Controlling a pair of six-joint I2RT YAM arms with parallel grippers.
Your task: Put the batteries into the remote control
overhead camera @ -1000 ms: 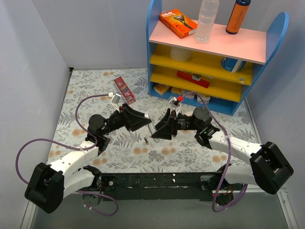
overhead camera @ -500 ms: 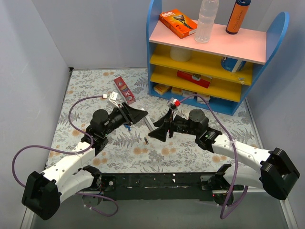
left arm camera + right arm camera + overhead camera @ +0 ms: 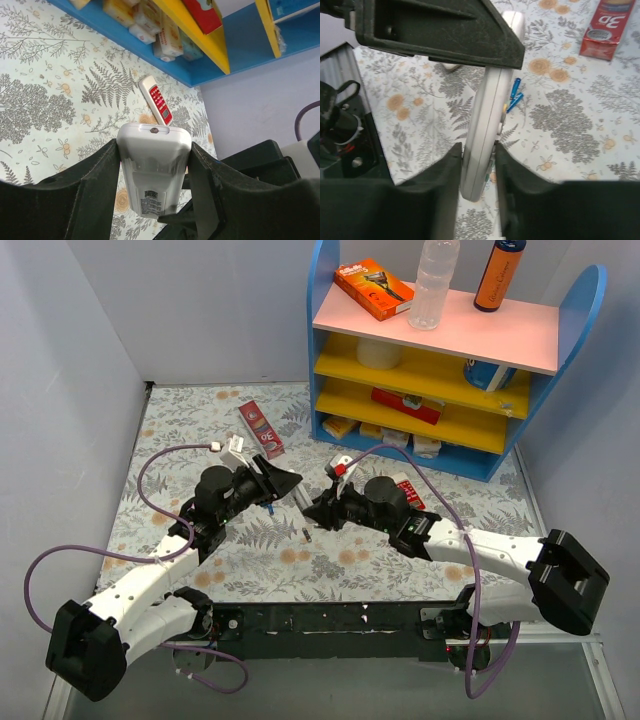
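Observation:
The slim white remote control (image 3: 154, 165) hangs above the floral table, and both grippers hold it. My left gripper (image 3: 155, 150) is shut across its width at one end, back side up. My right gripper (image 3: 477, 155) is shut on the other end, its fingers (image 3: 445, 175) pressing on the remote control's (image 3: 492, 100) front and back. From above, the remote control (image 3: 303, 498) bridges the left gripper (image 3: 285, 483) and the right gripper (image 3: 318, 510). One small dark battery (image 3: 305, 532) lies on the table just below them.
A blue shelf unit (image 3: 330, 360) with yellow shelves stands at the back right. A red box (image 3: 262, 428) lies at the back centre. A red-faced remote (image 3: 156, 100) lies by the shelf's foot. Small blue pieces (image 3: 516, 96) rest on the table under the held remote.
My right gripper has moved left to the remote's free end and closed on it. The left arm has shifted only slightly, still holding the remote.

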